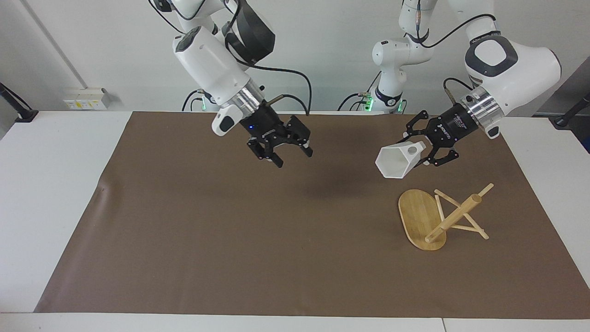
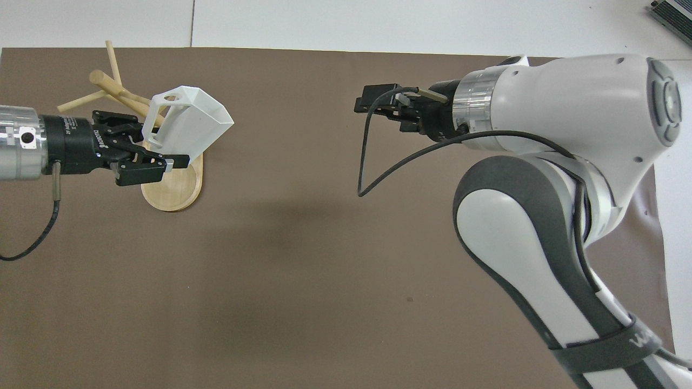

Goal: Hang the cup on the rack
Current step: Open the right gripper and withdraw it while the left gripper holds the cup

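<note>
Facing view, left to right: your right gripper (image 1: 286, 156) hangs open at upper centre, empty. The left gripper (image 1: 426, 150) clamps the cup (image 1: 396, 162); the rack (image 1: 442, 219) stands upright directly below it, post seeming to slant toward upper right.

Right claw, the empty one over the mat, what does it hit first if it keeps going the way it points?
Probably just the brown mat. The right claw is open, pointing down over the mat's middle, with nothing visible beneath it; depth is uncertain.
</note>
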Controlling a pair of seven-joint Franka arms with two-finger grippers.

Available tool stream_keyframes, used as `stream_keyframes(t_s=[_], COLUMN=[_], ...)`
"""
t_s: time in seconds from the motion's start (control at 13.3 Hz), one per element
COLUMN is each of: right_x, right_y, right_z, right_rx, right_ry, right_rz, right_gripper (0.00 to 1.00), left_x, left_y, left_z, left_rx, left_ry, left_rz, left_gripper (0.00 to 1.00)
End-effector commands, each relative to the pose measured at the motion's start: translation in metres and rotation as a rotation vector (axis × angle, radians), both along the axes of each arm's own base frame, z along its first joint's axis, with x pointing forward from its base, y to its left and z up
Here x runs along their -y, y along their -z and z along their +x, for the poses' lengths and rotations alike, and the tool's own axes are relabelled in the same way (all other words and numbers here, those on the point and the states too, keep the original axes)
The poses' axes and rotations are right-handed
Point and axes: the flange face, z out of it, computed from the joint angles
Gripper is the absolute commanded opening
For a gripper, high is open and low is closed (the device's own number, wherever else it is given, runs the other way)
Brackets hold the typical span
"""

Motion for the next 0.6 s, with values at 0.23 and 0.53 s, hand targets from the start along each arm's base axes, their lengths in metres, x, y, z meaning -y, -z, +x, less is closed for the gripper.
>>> stream_keyframes(t_s=[0.23,0.53], right_x=[0.093,0.136], right_y=[0.01,0.018], right_z=[0.003,0.0], right_rx=[0.0,-0.035], right_ry=[-0.15,-0.183], right_rz=[-0.288,-0.441], right_gripper=[1.0,1.0], left_x=[0.006,0.004], left_y=[0.016,0.03], left_z=[0.006,0.013], left_rx=[-0.106,-0.171], left_ry=[-0.187,-0.3], left_rz=[0.06,0.071], left_gripper=[0.0,0.0])
